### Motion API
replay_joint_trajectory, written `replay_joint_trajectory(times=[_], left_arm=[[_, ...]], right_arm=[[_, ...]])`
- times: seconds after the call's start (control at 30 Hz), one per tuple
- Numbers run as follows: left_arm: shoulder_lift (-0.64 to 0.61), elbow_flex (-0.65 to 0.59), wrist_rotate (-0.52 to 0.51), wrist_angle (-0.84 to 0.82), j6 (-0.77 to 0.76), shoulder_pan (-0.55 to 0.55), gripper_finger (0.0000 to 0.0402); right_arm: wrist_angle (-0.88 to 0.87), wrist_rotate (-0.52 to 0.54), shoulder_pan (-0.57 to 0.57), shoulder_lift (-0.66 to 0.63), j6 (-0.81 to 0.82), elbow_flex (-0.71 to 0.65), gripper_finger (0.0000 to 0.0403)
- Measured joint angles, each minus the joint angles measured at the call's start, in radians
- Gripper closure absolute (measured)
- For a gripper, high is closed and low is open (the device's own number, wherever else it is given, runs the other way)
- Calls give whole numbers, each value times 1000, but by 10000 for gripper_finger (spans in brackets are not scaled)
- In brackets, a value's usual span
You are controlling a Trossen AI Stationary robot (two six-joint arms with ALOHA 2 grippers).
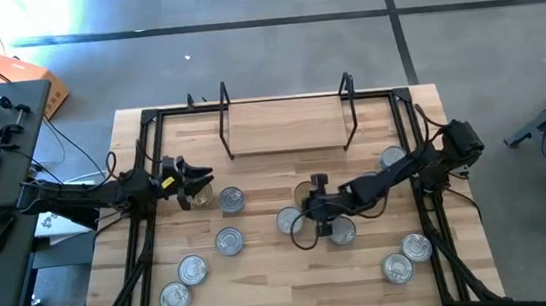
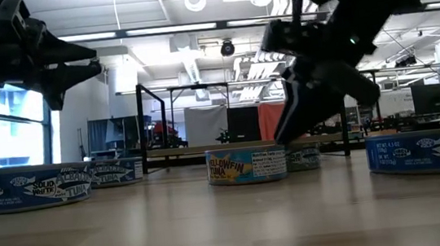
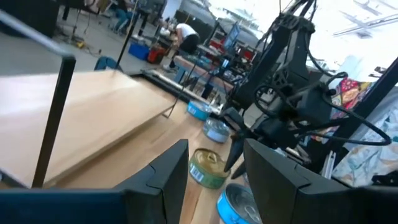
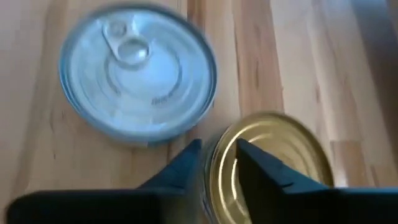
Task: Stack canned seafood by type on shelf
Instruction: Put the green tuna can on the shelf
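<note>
Shelf [image 1: 285,122]: bare, nothing stacked yet
Tins: all on table, both types mixed
Right gripper [image 4: 214,155]: fingers nearly shut astride gold-topped tin [image 4: 273,162] rim; silver-lidded tin [image 4: 138,78] just beyond
Left gripper [image 1: 196,184]: raised, parted, empty

Yellowfin tin [image 2: 247,166] centre; right pincer [image 2: 291,132] just beside it.

tins [image 1: 228,241]: squat silver-lidded rounds, flat on the table, scattered before the shelf
gold-topped tin [image 4: 268,158]: beside a silver one
shelf [image 1: 286,127]: bare light board, black wire ends
</note>
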Motion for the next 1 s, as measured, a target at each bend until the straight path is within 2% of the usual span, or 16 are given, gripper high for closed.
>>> replay_joint_trajectory(times=[0.17,0.3,0.43,0.67,0.8,1.0], left_arm=[[0,0,9,-17,-8,-6,255],[0,0,11,-20,-7,-20,255],[0,0,7,6,16,-24,255],[0,0,-41,-17,18,-23,255],[0,0,-41,-33,18,-23,255],[0,0,-41,-48,7,-24,255]], right_arm=[[-39,4,1,1,7,6,233],[-27,22,1,1,13,-52,228],[41,97,0,-4,25,-127,265],[83,144,-13,-8,14,-185,386],[65,157,-10,-13,-5,-176,389],[-27,49,-3,-106,-9,-148,400]])
